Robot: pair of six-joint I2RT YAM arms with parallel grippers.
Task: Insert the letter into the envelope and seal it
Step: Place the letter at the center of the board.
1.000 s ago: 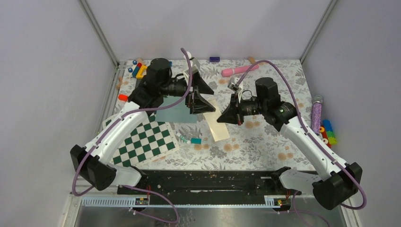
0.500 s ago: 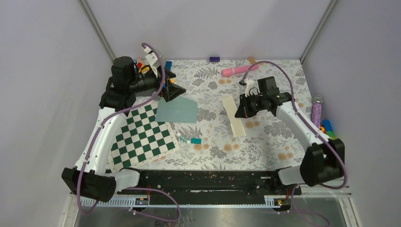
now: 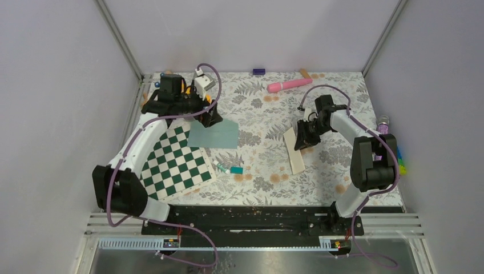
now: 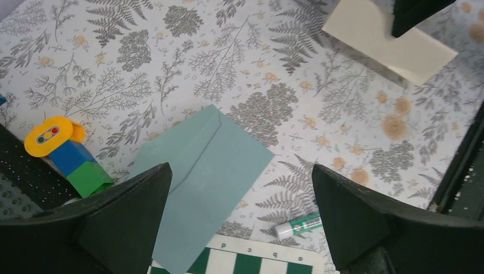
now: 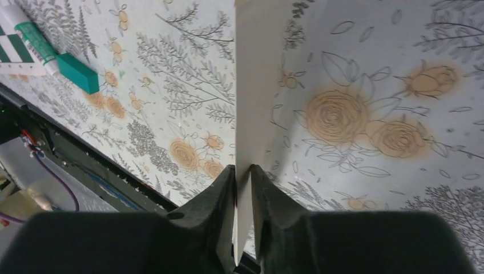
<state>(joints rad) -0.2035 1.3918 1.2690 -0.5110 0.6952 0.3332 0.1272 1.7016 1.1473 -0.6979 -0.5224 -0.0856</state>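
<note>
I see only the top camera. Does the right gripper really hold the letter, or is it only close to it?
Observer: It holds it. In the right wrist camera the right gripper pinches the edge of the letter from both sides.
Operator: And the left one, is it open?
Observer: Yes. In the left wrist camera the left gripper stands wide open over the envelope and holds nothing.

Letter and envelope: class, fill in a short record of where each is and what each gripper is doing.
letter: outside the envelope, one edge pinched by the right gripper
envelope: flat on the table beside the checkerboard, apart from the letter
left gripper: open, over the envelope, holding nothing
right gripper: shut on the letter
task stage: letter not yet in the envelope
</note>
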